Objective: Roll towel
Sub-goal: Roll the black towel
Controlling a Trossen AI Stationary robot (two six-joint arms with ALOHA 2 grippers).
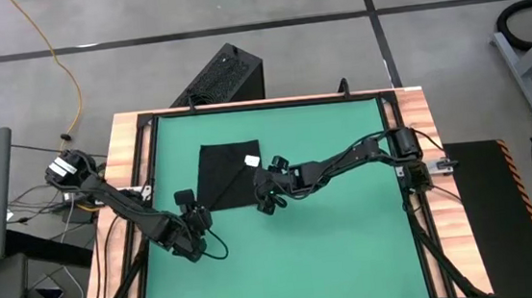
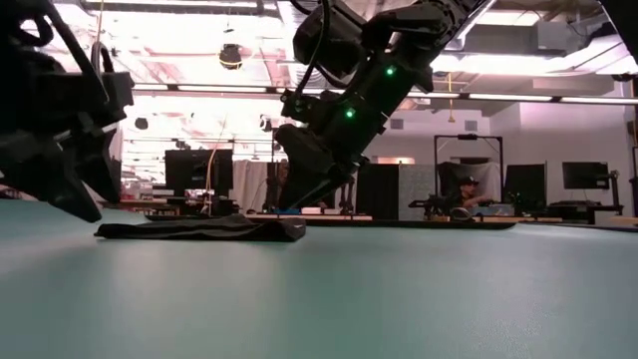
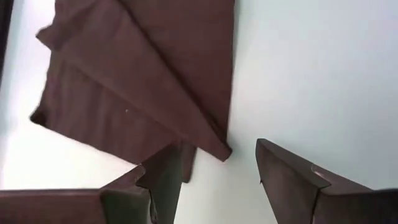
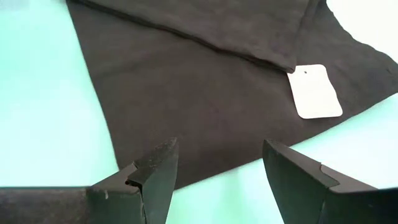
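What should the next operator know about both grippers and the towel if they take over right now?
Left gripper: open, empty, hovering by the towel's near-left corner.
Right gripper: open, empty, at the towel's near-right edge.
Towel: lies flat on the green mat, one corner folded over diagonally, white tag showing.
Done: one fold only; no roll started.
Left: grip an edge and roll it up.

Place: robotics lab or workshop | green tabletop [image 1: 352, 248] in a wood and black metal frame | bare concrete floor [image 1: 283, 12] with a yellow cable [image 1: 64, 65] | desks with monitors [image 2: 197, 170] and a seated person [image 2: 467, 194] behind | exposed ceiling lights [image 2: 518, 62]
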